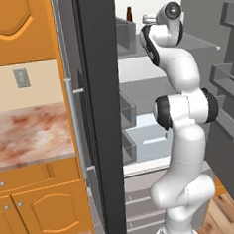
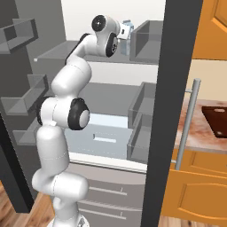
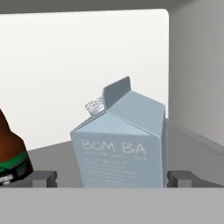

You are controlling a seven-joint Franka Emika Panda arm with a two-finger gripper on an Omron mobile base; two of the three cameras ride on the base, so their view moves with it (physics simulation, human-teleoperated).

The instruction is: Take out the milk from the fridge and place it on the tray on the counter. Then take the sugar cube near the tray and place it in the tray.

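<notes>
A: Where is the milk (image 3: pixel 120 144)?

B: On the upper shelf of the fridge (image 1: pixel 103 90), upright, its gable top turned at an angle. The hand view has it dead ahead, with lettering across the pale blue-grey front. In the right base view a corner of it peeks out just past the wrist.

A: And the gripper (image 3: pixel 113 178)?

B: Level with the carton, jaws apart. One dark fingertip shows on each side of the carton's base, and I cannot tell whether either touches it.

A: Anything beside it?

B: A dark brown bottle (image 3: pixel 12 155) with a green label stands on the same shelf, off to one side of the carton and apart from it. The left base view shows its neck above a grey bin. Behind both is the bright white back wall of the fridge.

A: The rest of the fridge?

B: Grey shelves, grey bins on the open doors, a pale drawer (image 2: pixel 99 139) low down, a long silver bar handle (image 2: pixel 186 128) on the door's edge.

A: And the room?

B: The reddish marbled counter (image 1: pixel 28 136) runs either side, over orange cabinets (image 1: pixel 41 209). The tray (image 2: pixel 216 119) lies on it in the right base view. A grey wall outlet (image 1: pixel 21 78) sits above the counter, and the floor is wood planks.
</notes>
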